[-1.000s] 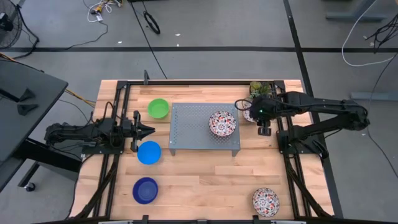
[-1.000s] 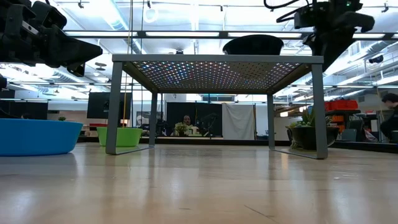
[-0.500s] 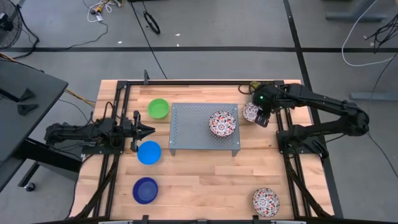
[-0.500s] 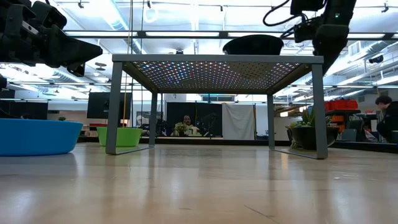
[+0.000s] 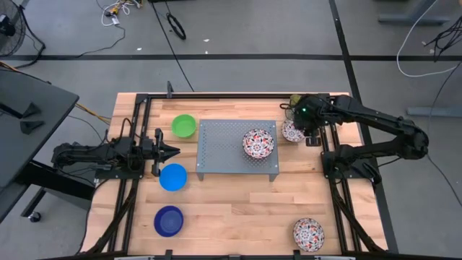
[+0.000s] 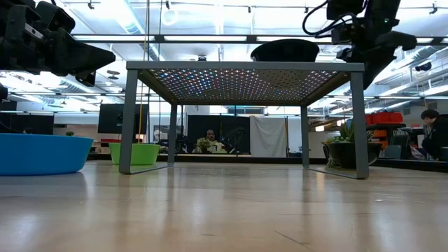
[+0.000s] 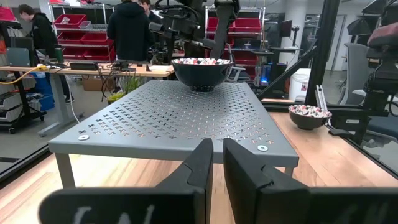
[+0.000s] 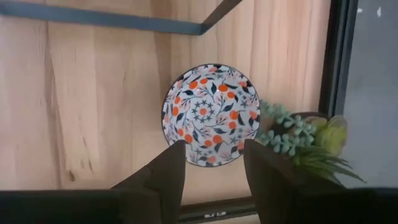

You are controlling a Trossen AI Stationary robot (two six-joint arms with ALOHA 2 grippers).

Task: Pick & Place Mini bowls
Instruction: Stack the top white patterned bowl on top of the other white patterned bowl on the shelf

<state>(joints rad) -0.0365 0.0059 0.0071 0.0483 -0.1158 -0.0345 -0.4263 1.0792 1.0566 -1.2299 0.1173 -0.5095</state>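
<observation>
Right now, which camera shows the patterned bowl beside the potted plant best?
The right wrist view: the patterned bowl sits whole, directly below the open right hand. The high view has it partly covered by that arm; the left wrist view has it hidden behind the rack; the low view doesn't show it clearly.

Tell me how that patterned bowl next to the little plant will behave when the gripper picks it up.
The patterned bowl looks rigid and glazed, so it may slip between the right gripper's open fingers. It is probably breakable if dropped. Its round rim suggests it could tilt when pinched at one edge, and the plant crowds one side.
</observation>
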